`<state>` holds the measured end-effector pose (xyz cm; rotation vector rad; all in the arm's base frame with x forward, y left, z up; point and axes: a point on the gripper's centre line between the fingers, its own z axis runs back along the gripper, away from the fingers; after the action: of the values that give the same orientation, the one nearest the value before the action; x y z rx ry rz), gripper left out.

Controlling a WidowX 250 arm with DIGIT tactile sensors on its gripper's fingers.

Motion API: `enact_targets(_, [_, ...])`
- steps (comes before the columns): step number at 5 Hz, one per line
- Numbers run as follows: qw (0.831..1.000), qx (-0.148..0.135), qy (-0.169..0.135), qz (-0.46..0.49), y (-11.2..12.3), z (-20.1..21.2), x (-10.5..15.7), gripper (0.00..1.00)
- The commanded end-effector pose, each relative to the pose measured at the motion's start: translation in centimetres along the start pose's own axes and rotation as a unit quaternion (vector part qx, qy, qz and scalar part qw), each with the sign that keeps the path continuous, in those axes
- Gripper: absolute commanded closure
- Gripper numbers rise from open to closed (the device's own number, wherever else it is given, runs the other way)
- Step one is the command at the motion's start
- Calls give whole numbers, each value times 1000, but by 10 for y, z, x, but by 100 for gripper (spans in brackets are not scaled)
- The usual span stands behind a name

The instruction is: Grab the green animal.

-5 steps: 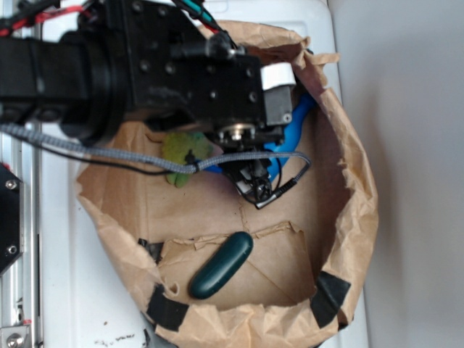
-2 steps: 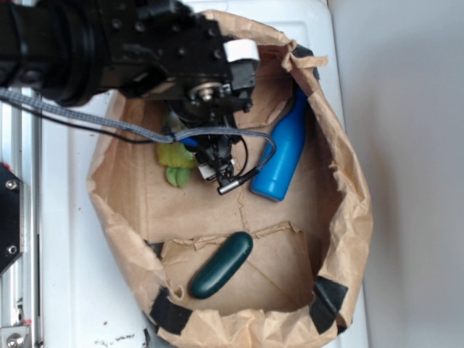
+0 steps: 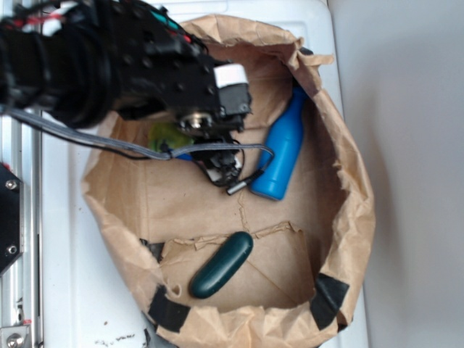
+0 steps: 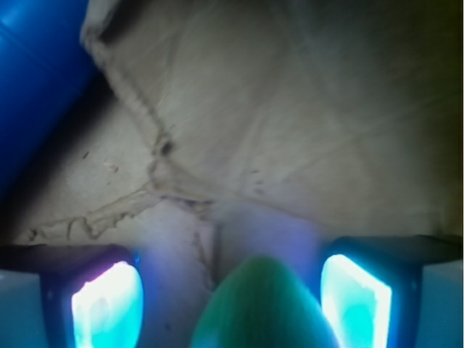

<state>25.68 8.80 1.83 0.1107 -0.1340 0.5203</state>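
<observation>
The green animal (image 3: 167,135) lies in the back left of the brown paper bag (image 3: 357,210), mostly covered by the black arm; only a yellow-green patch shows. My gripper (image 3: 183,149) hangs over it, largely hidden under the wrist. In the wrist view the green animal's (image 4: 261,308) smooth rounded green part rises between the two glowing pads (image 4: 107,304), with a gap on each side. The gripper (image 4: 232,290) is open and not touching it.
A blue bottle (image 3: 281,151) lies tilted just right of the gripper, and its body fills the upper left corner of the wrist view (image 4: 36,80). A dark green capsule-shaped object (image 3: 221,265) rests near the bag's front. The bag's crumpled walls rise all around.
The arm has moved left and towards the back, uncovering the blue bottle. The gripper now stands over the green animal, which is more hidden than before.
</observation>
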Motion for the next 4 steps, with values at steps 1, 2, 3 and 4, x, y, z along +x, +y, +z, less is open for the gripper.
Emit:
enact_targets(1, [999,6,-26,25,0,3,6,100])
enact_targets(2, [999,-10,-27,28,3,13,7,100])
enact_targets(3, [999,-25,-18,28,4,26,8,100])
enact_targets(4, [998,-50,-4,38,3,56,6,100])
